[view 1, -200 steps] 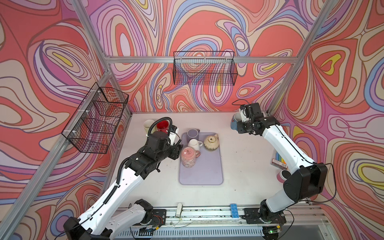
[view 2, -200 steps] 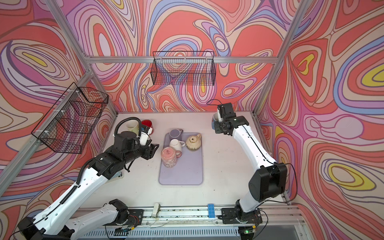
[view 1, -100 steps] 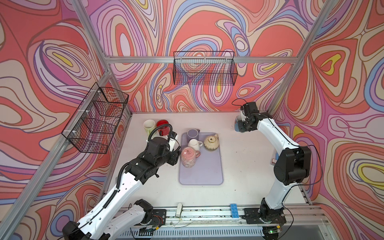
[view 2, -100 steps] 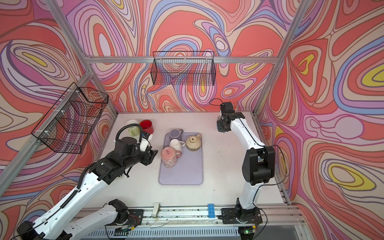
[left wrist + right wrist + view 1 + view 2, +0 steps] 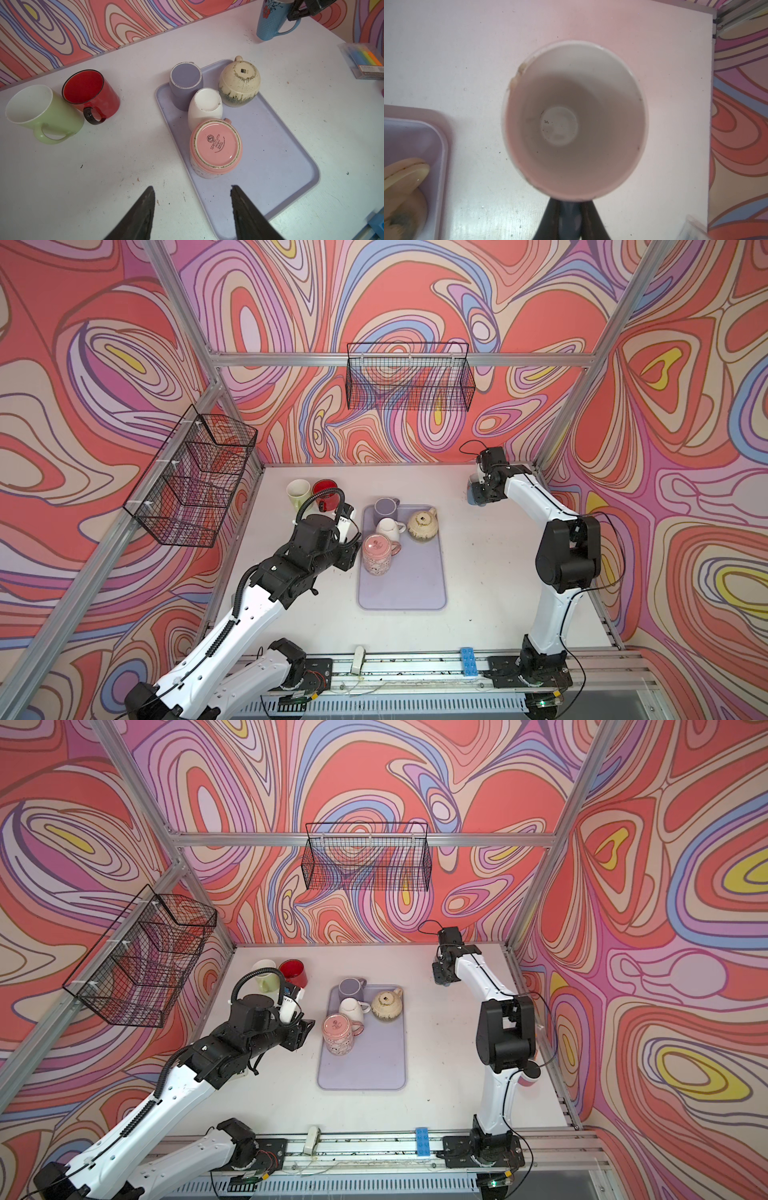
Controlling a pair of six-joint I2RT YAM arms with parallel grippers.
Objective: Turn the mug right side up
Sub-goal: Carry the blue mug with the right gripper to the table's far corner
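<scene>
Upright blue mug (image 5: pixel 270 20) sits far right on bench (image 5: pixel 104 166), right fingers (image 5: pixel 550 220) clamped on its handle; left fingers (image 5: pixel 141 214) apart, pink mug (image 5: pixel 216 147) base-up on tray (image 5: pixel 280 166) just ahead of them, axis vertical, left arm nearer

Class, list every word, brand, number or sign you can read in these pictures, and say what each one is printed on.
"spectrum": on the upturned base of the pink mug, beside a circled S sign.
Smaller print under that word: too small to read.
Black sticker on the base of the cream mug: blurred, unreadable.
Label on the marker box: too small to read.
</scene>
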